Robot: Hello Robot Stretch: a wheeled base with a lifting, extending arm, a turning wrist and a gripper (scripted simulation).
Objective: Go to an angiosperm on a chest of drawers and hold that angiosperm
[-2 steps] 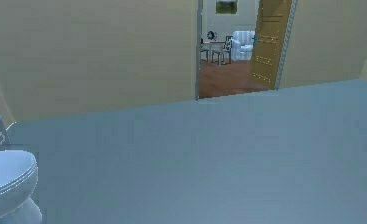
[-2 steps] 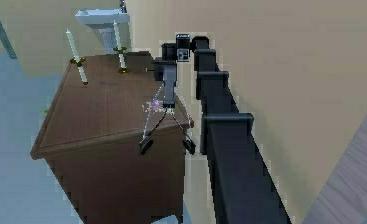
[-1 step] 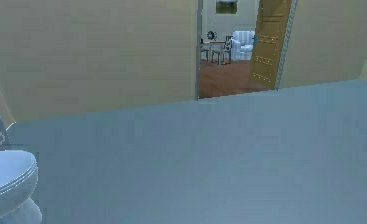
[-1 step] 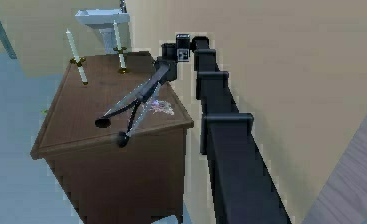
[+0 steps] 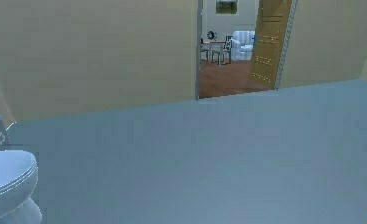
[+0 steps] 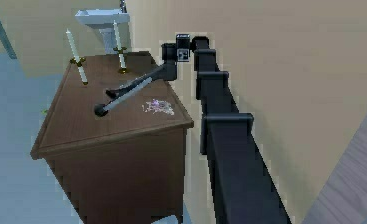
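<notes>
**Gripper over the dresser top, beside a small lilac clump**

Forward view: a smooth, matte blue-grey floor (image 5: 211, 150) runs up to plain cream walls (image 5: 101, 50). At the lower left sits a glossy white toilet (image 5: 11, 175) with a rounded, closed lid. An open doorway (image 5: 236, 50) cuts the far wall, and a golden-brown panelled wooden door (image 5: 271, 40) stands swung back along its right side. Through it lies a reddish wood floor with a plump white armchair (image 5: 243, 42), a small round table (image 5: 211, 47) on thin legs and a framed picture (image 5: 227, 6) high on the wall.

Arm side view: a dark brown chest of drawers (image 6: 101, 165) with a flat, faintly shiny rectangular top stands against the cream wall. At its far end rise two slim white candles, one on the left (image 6: 69, 42) and one on the right (image 6: 119, 45), each on a brassy holder. Beyond them stands a white sink (image 6: 99, 16). A small flat clump of lilac and white specks (image 6: 156, 105) lies on the top near the right edge; it is too small to tell whether it is the angiosperm. The arm (image 6: 231, 140), a dark, square, stepped bar, reaches along the wall. From its far end the gripper (image 6: 106, 105) slants down-left, its thin grey fingers over the wood just left of the clump. With the tabletop behind it, I cannot tell whether it holds anything.
</notes>
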